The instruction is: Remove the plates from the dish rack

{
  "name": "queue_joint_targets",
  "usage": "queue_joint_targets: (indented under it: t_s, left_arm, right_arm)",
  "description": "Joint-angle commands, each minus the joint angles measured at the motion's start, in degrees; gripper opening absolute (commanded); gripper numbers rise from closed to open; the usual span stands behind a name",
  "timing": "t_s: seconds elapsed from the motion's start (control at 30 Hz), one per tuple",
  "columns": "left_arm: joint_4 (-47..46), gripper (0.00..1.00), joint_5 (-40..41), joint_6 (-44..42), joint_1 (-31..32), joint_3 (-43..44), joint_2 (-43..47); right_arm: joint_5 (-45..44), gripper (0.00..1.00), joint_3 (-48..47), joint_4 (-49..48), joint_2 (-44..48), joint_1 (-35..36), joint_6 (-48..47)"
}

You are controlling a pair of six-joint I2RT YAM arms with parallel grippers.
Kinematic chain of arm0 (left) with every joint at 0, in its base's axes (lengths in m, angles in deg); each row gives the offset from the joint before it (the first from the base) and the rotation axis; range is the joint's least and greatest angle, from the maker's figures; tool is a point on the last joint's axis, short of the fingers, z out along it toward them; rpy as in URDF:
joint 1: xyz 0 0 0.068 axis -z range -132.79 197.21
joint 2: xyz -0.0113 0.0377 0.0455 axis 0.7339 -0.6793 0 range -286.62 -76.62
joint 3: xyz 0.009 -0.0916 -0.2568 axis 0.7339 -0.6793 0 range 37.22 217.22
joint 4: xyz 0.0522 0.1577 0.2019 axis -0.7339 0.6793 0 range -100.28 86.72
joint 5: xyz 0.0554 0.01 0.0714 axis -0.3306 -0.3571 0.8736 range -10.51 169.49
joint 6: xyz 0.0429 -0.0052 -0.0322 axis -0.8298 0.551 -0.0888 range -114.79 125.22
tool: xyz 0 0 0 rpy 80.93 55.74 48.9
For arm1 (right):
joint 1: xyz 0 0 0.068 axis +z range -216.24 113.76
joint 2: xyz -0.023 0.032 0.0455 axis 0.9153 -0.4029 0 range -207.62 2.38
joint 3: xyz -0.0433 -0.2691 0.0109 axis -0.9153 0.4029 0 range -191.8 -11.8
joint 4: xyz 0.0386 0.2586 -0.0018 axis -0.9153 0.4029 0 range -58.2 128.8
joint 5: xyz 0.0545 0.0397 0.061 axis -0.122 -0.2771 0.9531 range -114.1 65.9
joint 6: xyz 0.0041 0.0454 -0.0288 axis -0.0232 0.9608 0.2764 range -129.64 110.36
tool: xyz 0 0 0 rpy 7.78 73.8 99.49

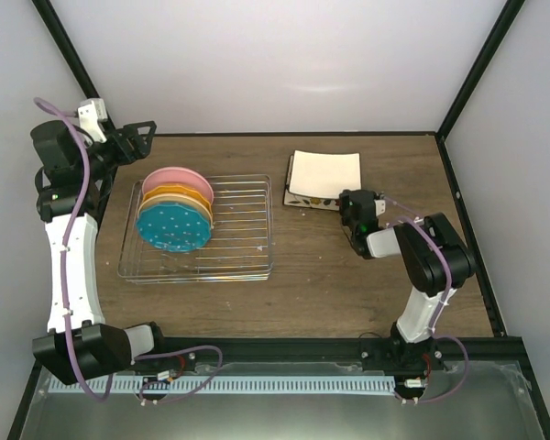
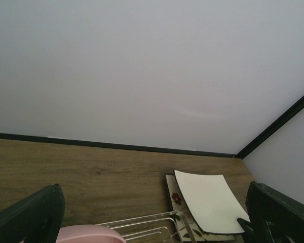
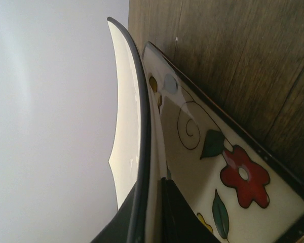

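Note:
The silver wire dish rack (image 1: 238,240) holds several round plates on edge at its left end: pink (image 1: 171,176), orange (image 1: 179,191), orange dotted (image 1: 185,203) and teal dotted (image 1: 172,227). Two square cream plates lie stacked at the back right. The lower one (image 3: 213,152) is floral face up. The upper one (image 1: 324,171) shows its plain white back and is tilted. My right gripper (image 1: 347,205) is shut on the upper plate's near edge (image 3: 142,152). My left gripper (image 1: 136,137) is open and empty, raised behind the rack's left end, above the pink plate (image 2: 86,235).
The black frame posts and white walls (image 1: 284,64) close in the wooden table (image 1: 348,293) at the back and sides. The rack's right half (image 1: 247,220) holds no plates. The rack's rim (image 2: 157,218) shows in the left wrist view.

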Motion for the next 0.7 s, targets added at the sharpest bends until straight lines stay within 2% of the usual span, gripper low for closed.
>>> queue_joint_targets:
  t_s: [0.0, 0.23, 0.33, 0.67]
  left_arm:
    - [-1.4, 1.0, -1.3, -0.6, 0.2, -0.7, 0.2]
    - [-1.6, 1.0, -1.4, -0.6, 0.2, -0.8, 0.3]
    - [-1.7, 1.0, -1.5, -0.6, 0.3, -1.0, 0.3]
    - [-2.0, 1.0, -1.7, -0.1, 0.3, -1.9, 1.0]
  right_arm:
    - [-1.7, 0.01, -4.0, -9.4, 0.9, 0.9, 2.8]
    - [0.4, 0.01, -4.2, -8.8, -1.1, 1.0, 4.5]
    - [1.8, 0.05, -5.0, -8.1, -2.1, 0.9, 5.1]
    - [4.0, 0.4, -4.7, -2.6, -1.3, 1.0, 7.6]
